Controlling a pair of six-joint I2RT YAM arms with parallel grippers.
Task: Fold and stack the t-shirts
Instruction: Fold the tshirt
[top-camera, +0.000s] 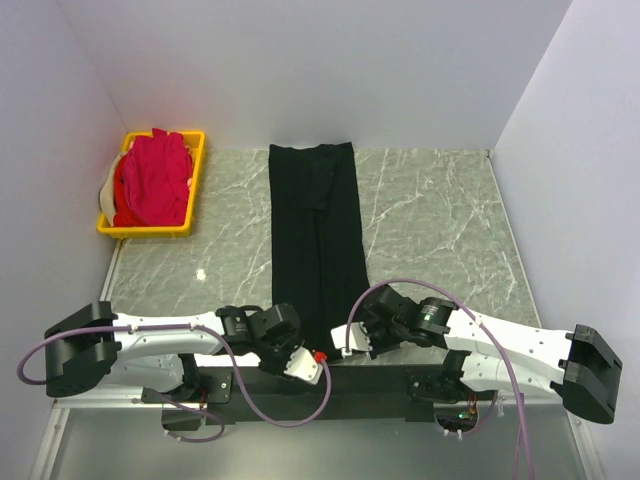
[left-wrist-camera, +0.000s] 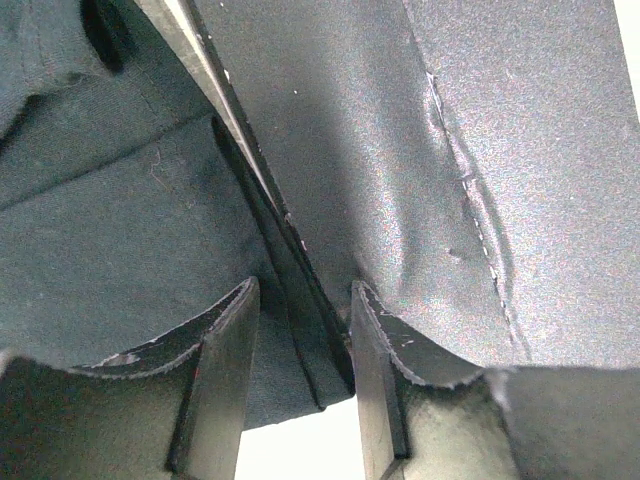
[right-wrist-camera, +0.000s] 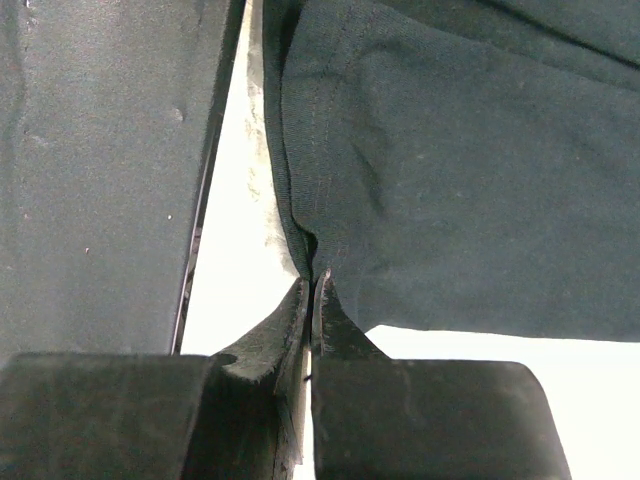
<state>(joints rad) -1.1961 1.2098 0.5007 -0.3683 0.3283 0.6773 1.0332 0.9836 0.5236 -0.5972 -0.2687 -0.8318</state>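
1. My right gripper (right-wrist-camera: 312, 292) has its fingers pressed together, pinching the near edge of the black shirt (top-camera: 315, 230) at a stitched hem. I judge the thin pinch is there so that this end can be lifted without bunching the cloth.
2. My left gripper (left-wrist-camera: 303, 335) has its fingers (left-wrist-camera: 225, 375) spread part way. A dark fold of the same shirt's edge runs between them, close against one finger and clear of the other, so I read it as not yet clamped.
3. Both grippers sit at the shirt's near end, one towards each corner and near each other. I judge that a hold at each corner would keep that end level when it is carried over.
4. The black shirt lies flat in the middle of the table (top-camera: 430, 220) as a long narrow strip with its sides folded in. Its long axis runs straight away from me, from the table's near edge, where my grippers are, towards the far wall. I cannot tell which end is the collar.
5. The pink shirts (top-camera: 152, 180) lie heaped in the yellow crate (top-camera: 148, 232) at the far left corner, well apart from the black one and not yet folded.
6. With the strip pointing this way, I judge the fold in hand is end to end along its length, near end to far.
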